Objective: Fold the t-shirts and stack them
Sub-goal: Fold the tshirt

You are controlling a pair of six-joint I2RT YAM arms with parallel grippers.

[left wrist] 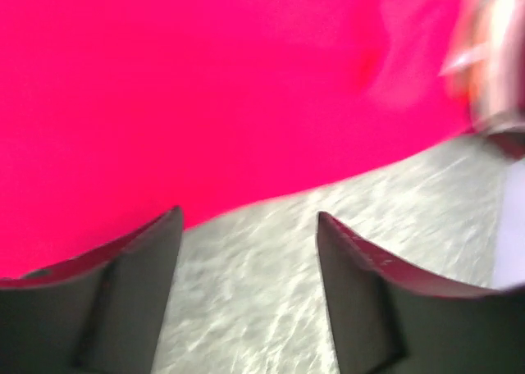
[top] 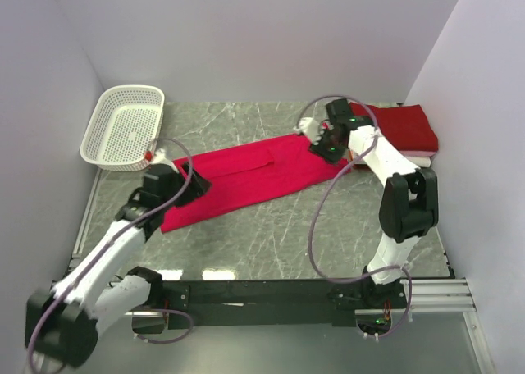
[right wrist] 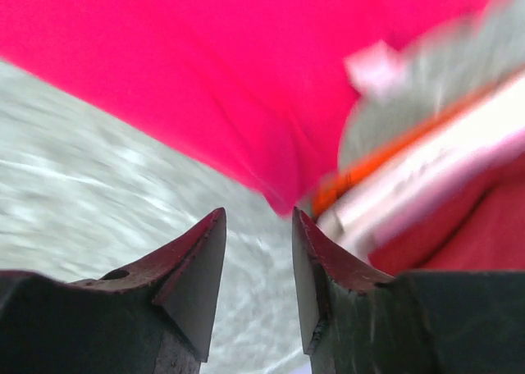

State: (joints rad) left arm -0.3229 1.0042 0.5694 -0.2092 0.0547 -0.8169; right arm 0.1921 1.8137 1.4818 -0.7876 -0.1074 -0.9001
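The bright pinkish-red t-shirt (top: 254, 173) lies folded into a long strip slanting across the table. My left gripper (top: 187, 185) is at its left end, open and empty. In the left wrist view the gripper (left wrist: 250, 218) hangs over bare table, with the shirt's edge (left wrist: 205, 103) just ahead. My right gripper (top: 321, 148) is at the strip's right end, open and empty. In the right wrist view the gripper (right wrist: 258, 218) faces the shirt's corner (right wrist: 246, 87). The darker crimson t-shirt (top: 402, 126) lies folded on the white t-shirt (top: 420, 157) at the back right.
A white plastic lattice basket (top: 123, 128) stands at the back left. White walls close in the table on three sides. The marbled grey table (top: 271, 234) shows in front of the strip. The folded stack is just to the right of my right arm.
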